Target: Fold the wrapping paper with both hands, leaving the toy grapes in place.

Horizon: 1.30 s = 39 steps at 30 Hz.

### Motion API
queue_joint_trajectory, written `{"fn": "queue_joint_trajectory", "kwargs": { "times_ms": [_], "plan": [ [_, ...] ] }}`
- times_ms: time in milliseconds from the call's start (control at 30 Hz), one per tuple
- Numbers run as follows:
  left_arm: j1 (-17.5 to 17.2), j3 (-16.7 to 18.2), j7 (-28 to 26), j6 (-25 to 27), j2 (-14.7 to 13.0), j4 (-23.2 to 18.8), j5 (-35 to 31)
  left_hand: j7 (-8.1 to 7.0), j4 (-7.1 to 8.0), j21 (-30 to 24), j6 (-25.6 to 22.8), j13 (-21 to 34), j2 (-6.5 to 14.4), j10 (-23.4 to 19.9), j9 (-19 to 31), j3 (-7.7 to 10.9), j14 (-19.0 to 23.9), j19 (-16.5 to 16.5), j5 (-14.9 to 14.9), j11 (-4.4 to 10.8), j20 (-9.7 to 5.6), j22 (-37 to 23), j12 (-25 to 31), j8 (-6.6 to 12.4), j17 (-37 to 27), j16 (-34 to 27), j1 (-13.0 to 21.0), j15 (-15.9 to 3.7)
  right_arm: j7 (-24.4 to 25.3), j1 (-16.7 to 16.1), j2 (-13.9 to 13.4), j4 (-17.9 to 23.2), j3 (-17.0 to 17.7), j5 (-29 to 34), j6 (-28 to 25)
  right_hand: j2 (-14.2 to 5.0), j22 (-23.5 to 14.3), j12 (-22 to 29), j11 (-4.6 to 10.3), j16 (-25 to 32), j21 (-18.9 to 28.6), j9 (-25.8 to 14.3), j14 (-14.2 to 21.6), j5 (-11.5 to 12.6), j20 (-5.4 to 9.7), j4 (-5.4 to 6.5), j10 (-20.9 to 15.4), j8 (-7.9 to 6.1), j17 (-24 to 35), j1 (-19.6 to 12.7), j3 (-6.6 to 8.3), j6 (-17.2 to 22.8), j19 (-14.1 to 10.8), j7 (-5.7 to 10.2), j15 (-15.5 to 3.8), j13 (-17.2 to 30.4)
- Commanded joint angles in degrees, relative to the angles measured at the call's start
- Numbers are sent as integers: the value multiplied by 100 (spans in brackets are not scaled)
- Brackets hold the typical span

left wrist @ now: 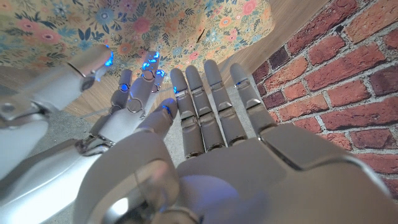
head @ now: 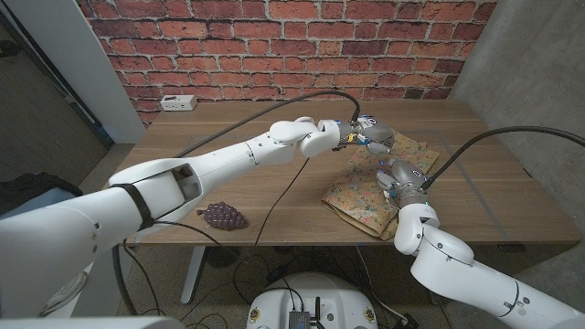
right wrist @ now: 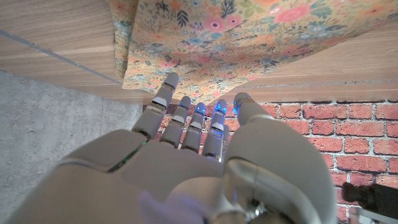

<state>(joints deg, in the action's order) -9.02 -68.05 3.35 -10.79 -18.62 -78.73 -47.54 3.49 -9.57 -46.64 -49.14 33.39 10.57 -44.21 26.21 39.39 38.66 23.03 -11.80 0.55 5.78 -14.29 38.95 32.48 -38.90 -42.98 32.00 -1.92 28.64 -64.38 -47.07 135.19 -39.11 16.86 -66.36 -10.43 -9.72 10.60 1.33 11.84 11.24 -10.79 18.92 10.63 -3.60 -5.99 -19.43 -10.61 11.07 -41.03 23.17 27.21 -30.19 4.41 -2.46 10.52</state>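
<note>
Paper [head: 379,187] is seen on the desk [head: 274,192] at the robot's right, already doubled over, with layered edges showing at its near side in the head view. The fold is judged largely made; pressing the crease, or a further fold, may remain. The left hand [head: 370,134] is held over the paper's far edge, the right hand [head: 402,178] over its middle. In the wrist views the fingers [left wrist: 211,93] of the left hand are extended side by side, and those of the right [right wrist: 186,115] likewise; nothing is pinched. Whether the paper is touched cannot be told. The grapes [head: 225,216] lie well apart, near the desk's front edge, seemingly undisturbed.
</note>
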Motion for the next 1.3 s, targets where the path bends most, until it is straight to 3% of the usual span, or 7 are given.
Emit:
{"fn": "queue_joint_trajectory", "kwargs": {
  "times_ms": [33,167,367,633,833,1133,1300],
  "plan": [
    [-246,204,457,268,-126,-549,-508,-46,-102,-548,-319,709,-138,-436,559,82,446,608,-129,68,-211,-78,596,604,-598,-607,460,-149,217,-16,-48,-8,196,-265,-58,24,-28,31,-29,30,4,-11,-13,2,12,-2,-20,-29,21,5,-2,-6,-19,-3,-202,17],
    [-139,143,978,264,-45,-514,-519,-36,-103,-818,-399,1048,-271,-513,756,305,679,939,-273,76,-391,-50,801,846,-478,-502,635,-213,271,-27,-77,3,222,-324,-41,24,-28,35,-21,35,5,-11,-5,2,13,-10,-31,-32,20,-3,-1,3,-20,-4,-202,17],
    [-8,55,1621,267,119,-310,-407,9,11,-1058,-645,636,-286,-803,425,572,1120,1269,-469,-52,-487,148,546,818,69,-132,484,-248,367,-34,-35,-1,257,-407,-98,23,-28,35,-39,36,8,-11,-7,1,16,-13,-35,-33,20,-5,-4,6,-23,-5,-197,16],
    [95,-73,2151,391,223,-188,-427,-7,-23,-1392,-840,956,-311,-1261,710,648,1613,1703,-608,104,-634,223,818,1146,-266,-486,478,-351,529,-68,62,-42,378,-528,-229,28,-28,37,-24,34,7,-10,-11,2,16,-33,-43,-33,16,-24,0,7,-19,-7,-196,16],
    [151,-180,2483,605,252,-238,-584,-70,-59,-1817,-1172,1164,-473,-1806,954,1059,2290,2341,-925,231,-929,285,1039,1488,-378,-622,339,-548,598,-52,69,-73,401,-612,-273,26,-28,36,-37,34,6,-10,-14,1,15,-39,-43,-32,16,-31,0,7,-14,-5,-199,16],
    [260,-319,2602,467,444,248,-422,-2,41,-1951,-1280,394,-491,-1739,443,1462,2300,2394,-1210,250,-1038,399,375,1224,364,28,-43,-603,678,33,76,-96,353,-676,-292,25,-28,33,-28,37,6,-10,-13,1,11,-55,-38,-34,14,-49,3,14,-12,-8,-191,16],
    [343,-439,2683,344,587,589,-289,24,17,-1949,-1252,181,-448,-1711,286,1495,2345,2427,-1245,233,-1021,431,204,1085,604,196,-142,-587,703,103,102,-136,320,-712,-341,22,-28,36,-36,38,7,-10,-15,-1,9,-56,-48,-34,15,-52,2,14,-12,-3,-188,16]
  ]
}}
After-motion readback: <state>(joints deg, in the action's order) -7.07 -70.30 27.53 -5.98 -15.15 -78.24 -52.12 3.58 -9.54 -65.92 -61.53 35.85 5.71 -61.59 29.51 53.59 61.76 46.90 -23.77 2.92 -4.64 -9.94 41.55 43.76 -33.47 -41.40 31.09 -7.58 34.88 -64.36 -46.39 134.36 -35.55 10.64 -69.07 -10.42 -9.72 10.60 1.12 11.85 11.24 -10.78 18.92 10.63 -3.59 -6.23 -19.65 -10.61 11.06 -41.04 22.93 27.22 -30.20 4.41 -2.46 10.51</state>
